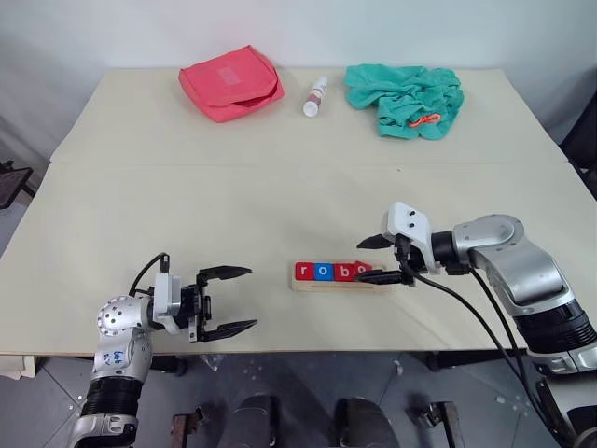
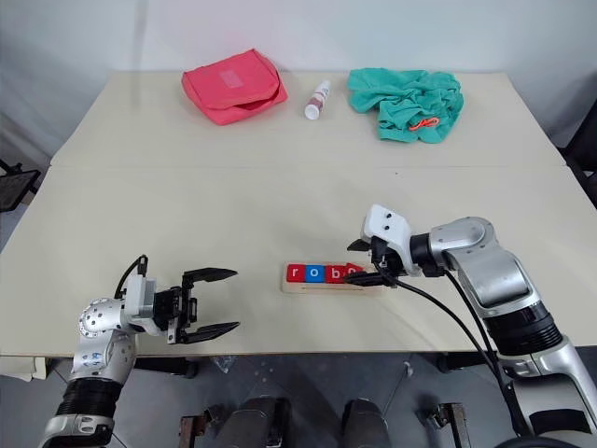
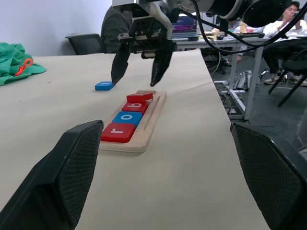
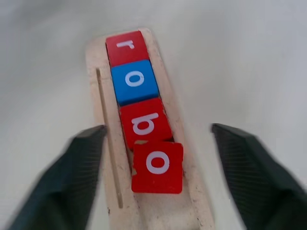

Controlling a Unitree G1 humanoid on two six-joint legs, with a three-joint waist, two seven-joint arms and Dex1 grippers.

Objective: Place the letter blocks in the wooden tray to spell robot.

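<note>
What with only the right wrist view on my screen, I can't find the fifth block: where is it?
Observer: A blue block lies flat on the table, apart from the wooden tray, on the side toward the green cloth. I can't read its letter.
Operator: Is the red o seated?
Observer: Not flat. In the left wrist view the red o looks propped with one edge on the red b.
Operator: Is the left arm in the way?
Observer: No. The left gripper hangs open off the tray's r end, clear of it.
</note>
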